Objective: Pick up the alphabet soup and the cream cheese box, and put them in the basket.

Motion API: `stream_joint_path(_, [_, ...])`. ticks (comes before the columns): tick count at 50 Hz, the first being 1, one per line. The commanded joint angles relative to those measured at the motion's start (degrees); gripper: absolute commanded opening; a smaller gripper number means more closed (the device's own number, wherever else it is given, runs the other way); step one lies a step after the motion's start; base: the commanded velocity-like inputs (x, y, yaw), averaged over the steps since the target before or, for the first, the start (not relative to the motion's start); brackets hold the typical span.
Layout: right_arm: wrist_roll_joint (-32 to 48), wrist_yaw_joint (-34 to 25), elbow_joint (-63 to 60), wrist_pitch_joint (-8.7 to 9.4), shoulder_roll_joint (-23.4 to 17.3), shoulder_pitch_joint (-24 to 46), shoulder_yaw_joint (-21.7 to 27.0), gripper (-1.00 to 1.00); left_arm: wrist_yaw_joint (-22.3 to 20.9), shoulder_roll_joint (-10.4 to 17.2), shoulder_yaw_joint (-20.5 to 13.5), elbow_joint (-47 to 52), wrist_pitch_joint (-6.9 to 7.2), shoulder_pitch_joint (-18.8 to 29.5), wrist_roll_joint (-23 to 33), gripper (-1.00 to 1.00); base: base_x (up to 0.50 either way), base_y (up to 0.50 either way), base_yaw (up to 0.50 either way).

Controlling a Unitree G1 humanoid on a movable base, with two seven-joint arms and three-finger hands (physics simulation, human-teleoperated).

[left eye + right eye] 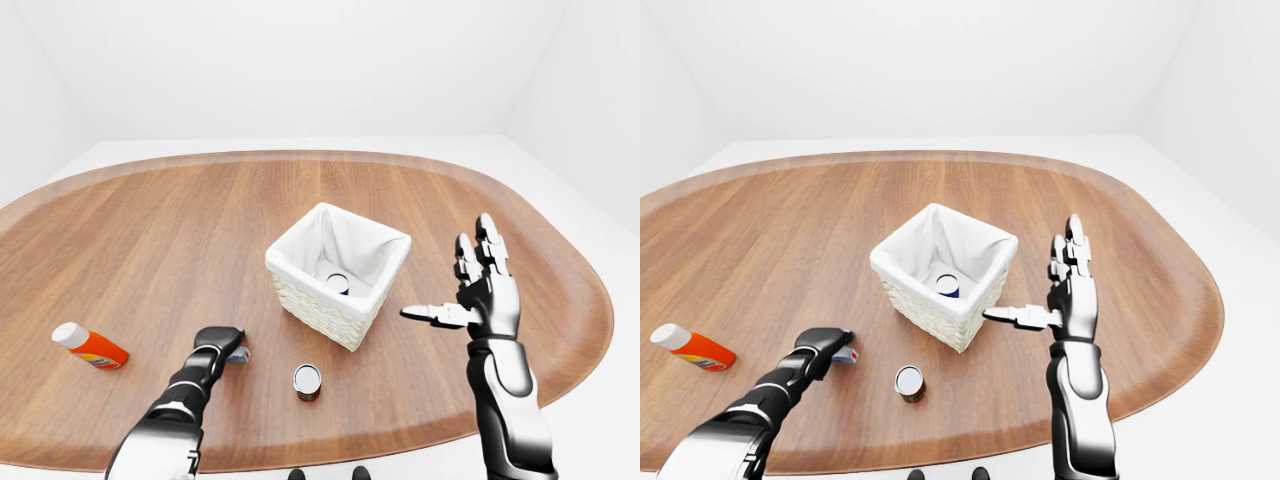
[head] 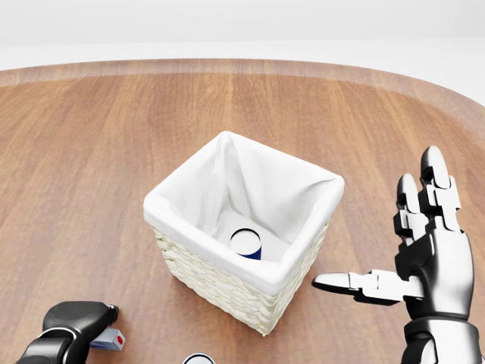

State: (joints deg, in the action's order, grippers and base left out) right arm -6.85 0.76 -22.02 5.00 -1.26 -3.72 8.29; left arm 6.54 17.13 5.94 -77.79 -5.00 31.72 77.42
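The wicker basket (image 2: pixel 212 284) with a white liner stands mid-table. The alphabet soup can (image 2: pixel 246 243) sits upright inside it, on the liner's floor. At the lower left of the head view my left hand (image 2: pixel 91 318) is curled into a fist, shut on the small cream cheese box (image 2: pixel 111 340), whose blue and red end sticks out to the right of the fingers. My right hand (image 2: pixel 379 227) is open to the right of the basket, fingers up and thumb pointing at the basket's wall, holding nothing.
A second can (image 1: pixel 307 380) stands on the table below the basket, between my arms. An orange bottle with a white cap (image 1: pixel 90 346) lies far to the left. The oval wooden table (image 1: pixel 150 230) stretches far beyond my arms.
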Motion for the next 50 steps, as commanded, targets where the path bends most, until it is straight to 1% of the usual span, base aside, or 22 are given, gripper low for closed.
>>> stream_joint_path(1, [-3.8,-2.9,-2.5,0.0,0.2,-1.3,0.0,1.0,-6.1,-0.4,0.6,-1.8,0.0,-2.2,-0.6,-1.0,0.0,0.0,0.0])
stream_joint_path(8, [-3.9,-4.3,-2.9,0.0,0.3,-1.9,-1.0,1.0,-6.1,-0.5,0.6,-1.8,0.0,-2.5,-1.0,-1.0,0.0,0.0,0.0])
stream_joint_path(17, [-3.0,-4.5,-1.1,0.0,0.2,-1.6,-1.6,1.0,-4.9,-0.3,0.8,-1.7,0.0,-2.0,-0.5,-1.0,0.0,0.0,0.0])
stream_joint_path(21, [-2.8,-4.7,-1.6,0.0,0.3,-1.7,-1.8,1.0,-1.4,0.0,0.7,-1.5,0.0,-1.0,-0.4,-1.0,0.0,0.0,0.0])
stream_joint_path(24, [-2.6,-5.0,-1.7,0.0,0.3,-2.0,-2.1,1.0,0.6,0.2,-0.3,-1.2,0.0,0.1,-1.9,-1.0,0.0,0.0,0.0])
stream_joint_path(26, [-2.6,-5.2,-1.9,0.0,0.3,-2.2,-2.2,1.0,1.8,0.4,0.0,-1.0,0.0,0.6,-2.1,-1.0,0.0,0.0,0.0])
stream_joint_path(28, [-2.1,-5.4,-1.7,0.0,0.4,-2.4,-2.6,1.0,1.5,0.5,-0.2,-0.9,0.0,1.0,-2.9,-1.0,0.0,0.0,0.0])
stream_joint_path(33, [-1.7,-5.8,-1.5,0.0,0.4,-2.5,-2.9,1.0,2.6,0.6,-0.1,-0.6,0.0,1.5,-3.8,-1.0,0.0,0.0,0.0])
stream_joint_path(37, [-1.1,-6.0,-1.9,0.0,0.5,-2.9,-3.4,1.0,5.4,0.7,0.3,-0.4,0.0,2.0,-3.7,-1.0,0.0,0.0,0.0])
stream_joint_path(38, [-1.1,-6.1,-1.9,0.0,0.5,-2.9,-3.3,1.0,4.9,0.7,0.1,-0.4,0.0,2.1,-4.2,-1.0,0.0,0.0,0.0])
stream_joint_path(41, [-1.1,-6.1,-1.9,0.0,0.5,-2.9,-3.3,1.0,5.4,0.9,-0.2,-0.2,0.0,2.5,-5.0,-1.0,0.0,0.0,0.0])
stream_joint_path(43, [-1.0,-6.1,-1.9,0.0,0.5,-2.9,-3.3,1.0,6.6,1.4,-0.6,0.1,0.0,3.1,-5.9,-1.0,0.0,0.0,0.0])
stream_joint_path(45, [-0.9,-6.1,-1.8,0.0,0.6,-2.9,-3.4,1.0,6.5,1.8,-1.1,0.4,0.0,3.5,-7.2,-1.0,0.0,0.0,0.0])
stream_joint_path(50, [-0.6,-6.2,-1.4,0.0,0.6,-3.0,-3.6,1.0,7.2,2.2,-0.8,0.9,0.0,3.5,-7.9,-1.0,0.0,0.0,0.0])
